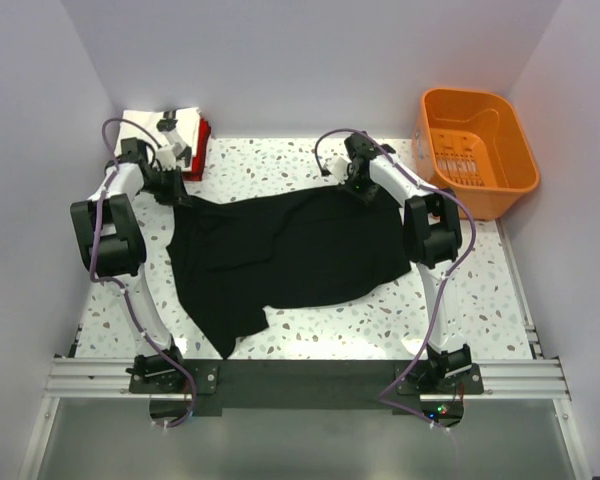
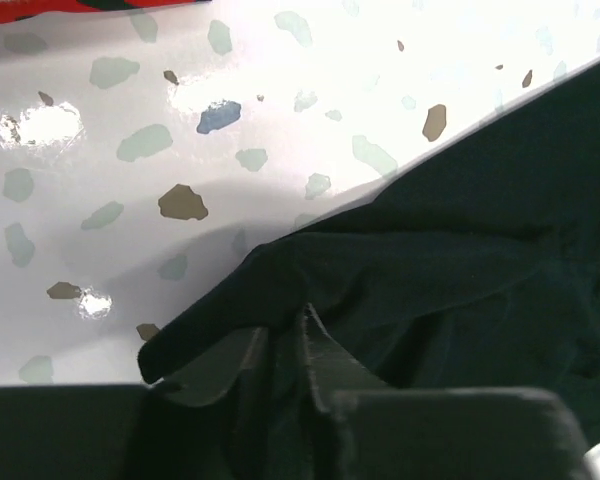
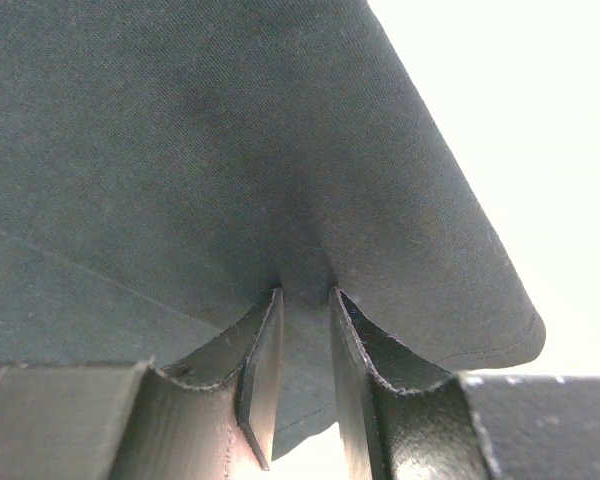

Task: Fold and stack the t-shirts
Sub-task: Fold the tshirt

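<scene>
Black shirt point(image 1: 280, 255) lies partly folded; my left gripper point(image 2: 285, 338) and right gripper point(image 3: 305, 300) pinch its far edge. White shirt point(image 1: 143, 124) and red shirt point(image 1: 200, 152) look stacked, far-left corner.

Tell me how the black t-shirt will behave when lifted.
Probably floppy: the black t-shirt puckers where the right claw pinches it. It would likely sag between that and the left claw, given its wrinkles. Matte knit seems unlikely to slip.

Top cam overhead; wrist cams v. close, all share black t-shirt point(image 1: 280, 250).
</scene>
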Robot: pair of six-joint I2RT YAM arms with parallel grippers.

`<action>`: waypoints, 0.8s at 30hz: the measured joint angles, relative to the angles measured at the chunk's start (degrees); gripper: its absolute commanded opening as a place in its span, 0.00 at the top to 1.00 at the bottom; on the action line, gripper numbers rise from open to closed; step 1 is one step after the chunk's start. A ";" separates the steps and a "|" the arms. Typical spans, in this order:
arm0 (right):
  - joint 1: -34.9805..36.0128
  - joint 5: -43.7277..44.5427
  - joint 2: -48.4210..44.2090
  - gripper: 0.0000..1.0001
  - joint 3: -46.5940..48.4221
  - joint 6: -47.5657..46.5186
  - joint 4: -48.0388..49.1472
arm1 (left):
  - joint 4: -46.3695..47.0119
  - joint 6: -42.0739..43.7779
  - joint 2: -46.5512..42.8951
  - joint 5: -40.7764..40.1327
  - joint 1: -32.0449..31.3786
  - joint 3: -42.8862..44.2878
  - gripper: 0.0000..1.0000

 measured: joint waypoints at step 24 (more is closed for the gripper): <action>2.34 7.58 2.05 0.65 2.01 0.81 3.87 | 6.29 -5.97 7.41 -4.15 5.20 4.76 1.00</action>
